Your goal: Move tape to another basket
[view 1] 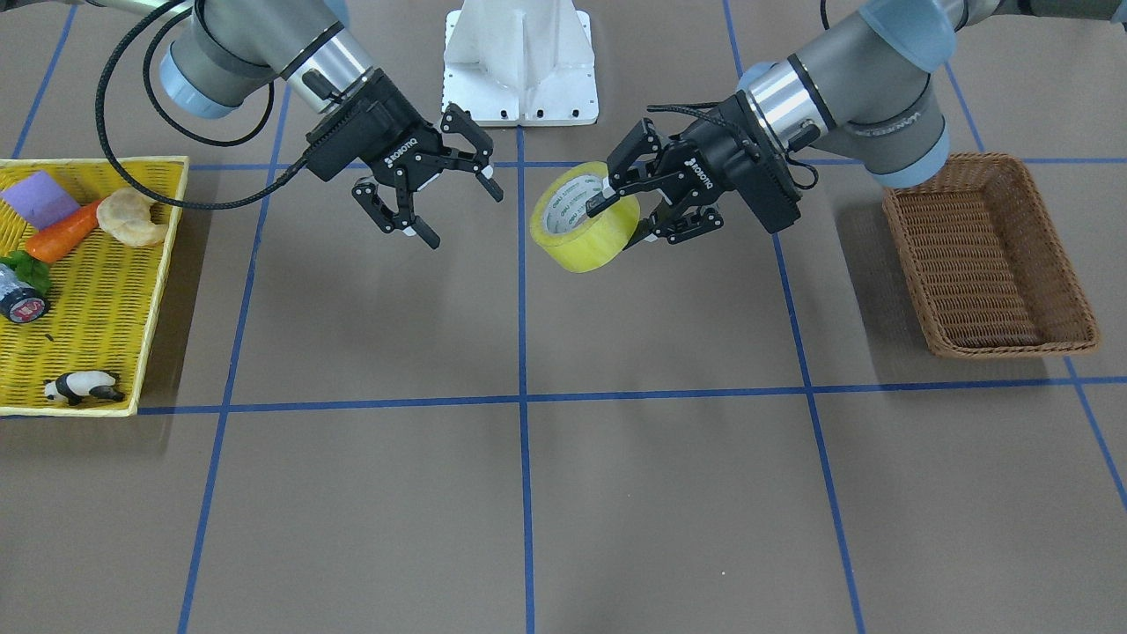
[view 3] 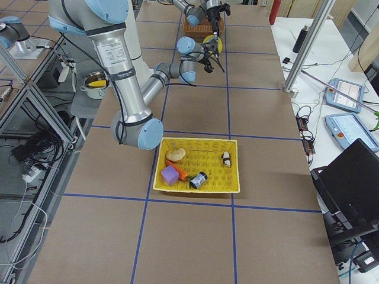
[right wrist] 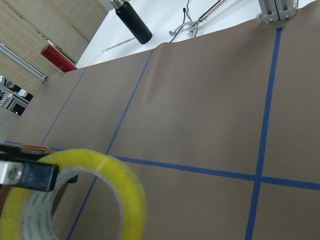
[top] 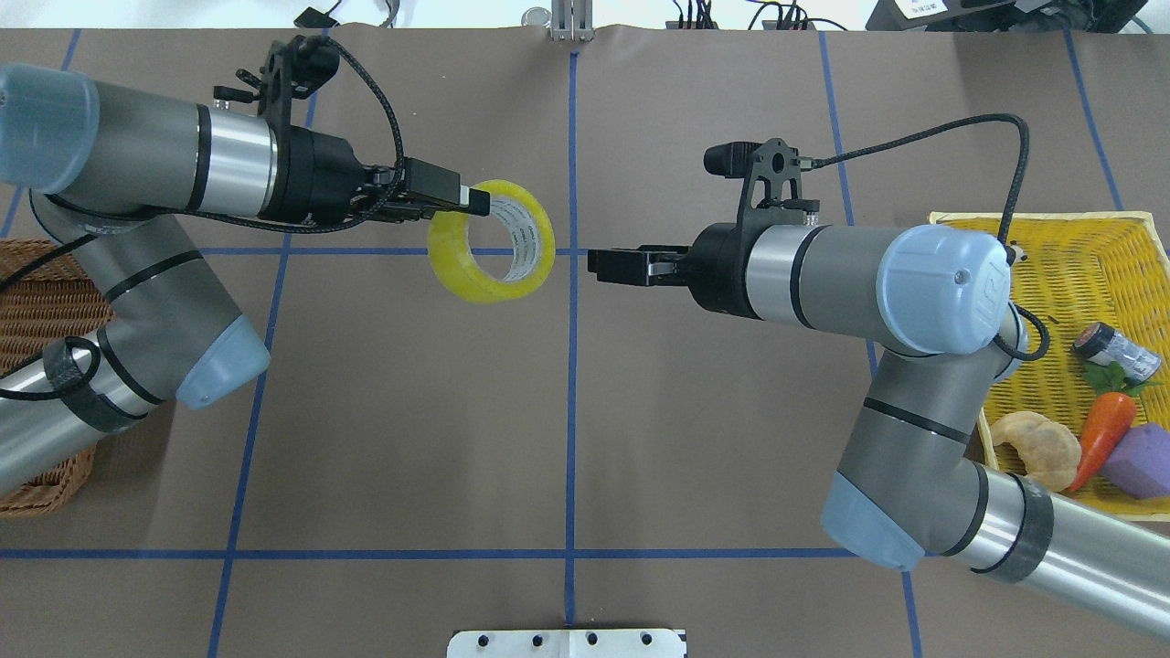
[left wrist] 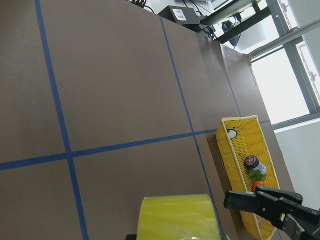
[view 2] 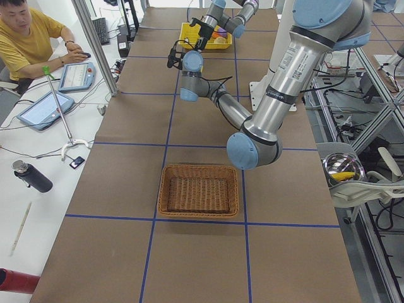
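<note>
My left gripper [view 1: 623, 218] is shut on the tape [view 1: 588, 242], a wide yellow roll with a white-grey core, and holds it above the table near the centre line. One finger is inside the core and one is outside. In the overhead view the left gripper [top: 468, 201] grips the far-left side of the tape [top: 457, 274]. The tape also shows in the left wrist view [left wrist: 177, 217] and the right wrist view [right wrist: 117, 180]. My right gripper [view 1: 462, 214] is open and empty, facing the roll a short gap away [top: 605, 265]. The brown wicker basket [view 1: 1012, 345] is empty at my left end [view 2: 199, 167].
A flat yellow woven tray [view 1: 106, 308] at my right end holds a carrot [view 1: 62, 233], a purple block, a bread piece, a panda figure [view 1: 84, 387] and a small dark red-labelled item [view 1: 19, 299]. The white robot base [view 1: 519, 62] stands behind. An operator [view 2: 28, 38] sits beside the table.
</note>
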